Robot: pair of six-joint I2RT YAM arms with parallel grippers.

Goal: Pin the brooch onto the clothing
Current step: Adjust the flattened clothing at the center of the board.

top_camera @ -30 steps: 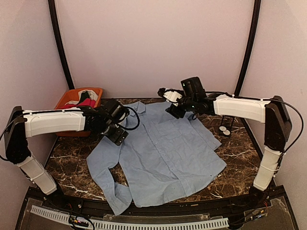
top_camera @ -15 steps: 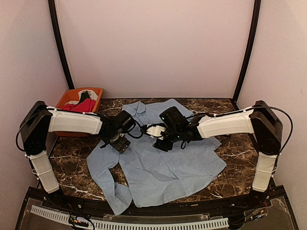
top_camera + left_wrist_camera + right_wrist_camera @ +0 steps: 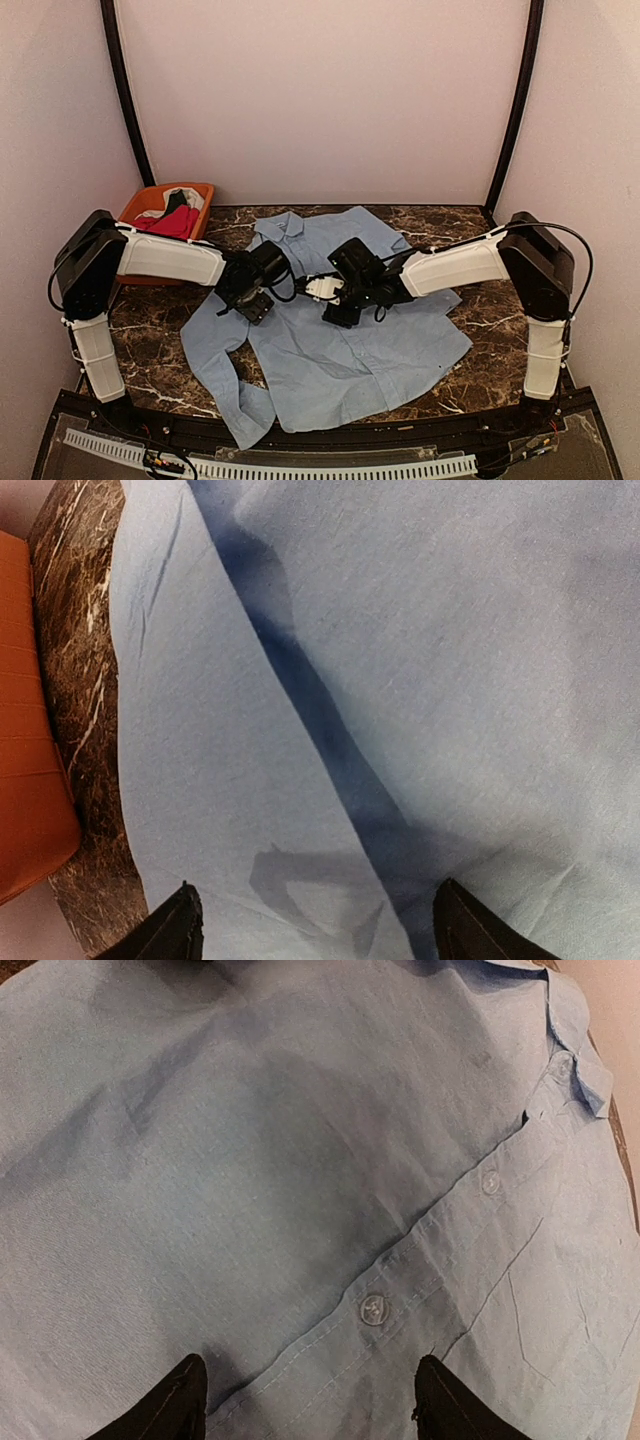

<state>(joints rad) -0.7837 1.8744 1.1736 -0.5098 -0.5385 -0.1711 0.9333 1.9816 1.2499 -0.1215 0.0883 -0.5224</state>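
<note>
The clothing, a light blue button-up shirt point(image 3: 340, 350), lies spread flat on the marble table with its collar at the far side. My left gripper point(image 3: 238, 303) hovers low over its left shoulder and sleeve seam, open, with only fabric point(image 3: 450, 630) between the fingers point(image 3: 180, 925). My right gripper point(image 3: 335, 312) is over the chest beside the button placket, open and holding nothing. In the right wrist view a clear button point(image 3: 373, 1309) on the shirt point(image 3: 250, 1160) lies between the fingertips point(image 3: 185, 1390). The brooch is out of view.
An orange bin point(image 3: 140, 205) with red, black and white garments stands at the back left, its side showing in the left wrist view point(image 3: 25, 730). Dark marble table point(image 3: 480, 320) shows around the shirt. Curved black poles rise at both back corners.
The right arm swung from the back right down over the middle of the shirt. The left arm came down lower over the shoulder, and its jaws narrowed slightly.
</note>
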